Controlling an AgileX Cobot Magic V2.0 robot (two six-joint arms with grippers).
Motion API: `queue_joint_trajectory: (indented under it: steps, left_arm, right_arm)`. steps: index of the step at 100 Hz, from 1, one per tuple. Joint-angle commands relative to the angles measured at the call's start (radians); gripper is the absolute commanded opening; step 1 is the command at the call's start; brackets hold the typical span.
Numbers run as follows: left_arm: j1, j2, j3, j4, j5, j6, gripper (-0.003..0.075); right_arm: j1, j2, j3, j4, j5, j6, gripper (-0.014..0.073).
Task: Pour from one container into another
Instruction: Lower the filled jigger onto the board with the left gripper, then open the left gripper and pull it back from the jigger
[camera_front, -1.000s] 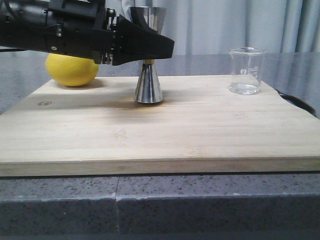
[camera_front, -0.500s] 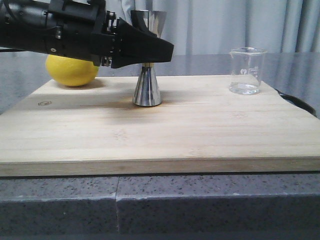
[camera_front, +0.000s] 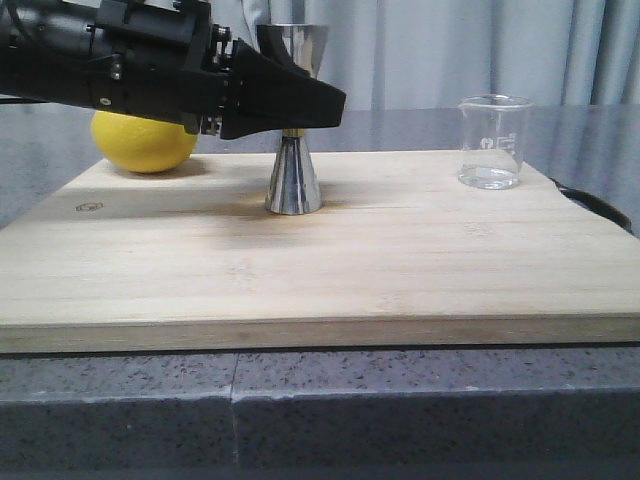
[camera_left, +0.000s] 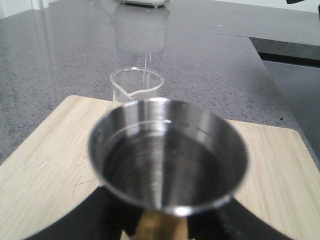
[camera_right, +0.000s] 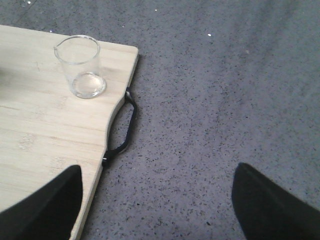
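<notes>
The steel jigger (camera_front: 293, 182) stands upright on the wooden board (camera_front: 300, 270), left of centre. My left gripper (camera_front: 290, 108) reaches in from the left and is shut on its gold-banded waist. In the left wrist view the jigger's upper cup (camera_left: 167, 155) fills the middle, with the black fingers (camera_left: 95, 215) on either side of the gold band. The clear glass beaker (camera_front: 493, 140) stands upright at the board's far right corner, well apart from the jigger, and shows as the beaker (camera_left: 136, 85) and the beaker (camera_right: 80, 65) too. My right gripper (camera_right: 157, 200) hangs open over the grey counter beside the board's right edge.
A yellow lemon (camera_front: 145, 140) lies at the board's far left corner, behind my left arm. A black loop handle (camera_right: 125, 130) sticks out from the board's right edge. The board lies on a grey speckled counter (camera_right: 225, 100), with curtains behind.
The left gripper has lowered slightly, and the jigger with it by a small amount. The beaker has not moved.
</notes>
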Motion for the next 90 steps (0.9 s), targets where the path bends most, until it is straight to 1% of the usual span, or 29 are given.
queue_joint_trajectory:
  steps: [1,16,24,31,36,43,62,71,77,78,85,86,87,90]
  left_arm:
    - [-0.006,-0.040,-0.022,-0.053,0.059,0.003,0.0305]
    - [-0.006,-0.040,-0.022,-0.053,0.060,0.003,0.0396]
    - [-0.006,-0.040,-0.022,-0.048,0.058,-0.004,0.0478]
    - [-0.006,-0.049,-0.024,-0.024,0.033,-0.040,0.0544]
    - [-0.006,-0.063,-0.031,0.017,0.003,-0.094,0.0572]
    - [-0.006,-0.091,-0.047,0.118,-0.041,-0.198,0.0579]
    - [-0.006,-0.192,-0.078,0.371,-0.114,-0.469,0.0579]
    - [-0.006,-0.251,-0.097,0.514,-0.139,-0.603,0.0579]
    - [-0.006,-0.294,-0.118,0.633,-0.146,-0.736,0.0579]
    - [-0.006,-0.298,-0.118,0.647,-0.146,-0.736,0.0578]
    - [-0.006,-0.350,-0.150,0.803,-0.146,-0.876,0.0577]
    - [-0.006,-0.355,-0.153,0.817,-0.146,-0.920,0.0577]
    - [-0.006,-0.359,-0.156,0.831,-0.146,-0.920,0.0577]
    - [-0.006,-0.377,-0.169,0.888,-0.146,-0.997,0.0577]
  right_arm:
    - [0.001,-0.001,-0.036,-0.026,-0.068,-0.011,0.0533]
    - [0.001,-0.001,-0.036,-0.026,-0.068,-0.011,0.0533]
    - [0.001,-0.001,-0.036,-0.026,-0.068,-0.011,0.0533]
    - [0.001,-0.001,-0.036,-0.026,-0.068,-0.011,0.0533]
    - [0.001,-0.001,-0.036,-0.026,-0.068,-0.011,0.0533]
    - [0.001,-0.001,-0.036,-0.026,-0.068,-0.011,0.0533]
    - [0.001,-0.001,-0.036,-0.026,-0.068,-0.011,0.0533]
    - [0.001,-0.001,-0.036,-0.026,-0.068,-0.011,0.0533]
    - [0.001,-0.001,-0.036,-0.026,-0.066,-0.011,0.0533]
    - [0.001,-0.001,-0.036,-0.026,-0.066,-0.011,0.0533]
    - [0.001,-0.001,-0.036,-0.026,-0.064,-0.011,0.0533]
    - [0.001,-0.001,-0.036,-0.024,-0.063,-0.011,0.0533]
    - [0.001,-0.001,-0.036,-0.024,-0.063,-0.011,0.0533]
    - [0.001,-0.001,-0.036,-0.024,-0.060,-0.011,0.0533]
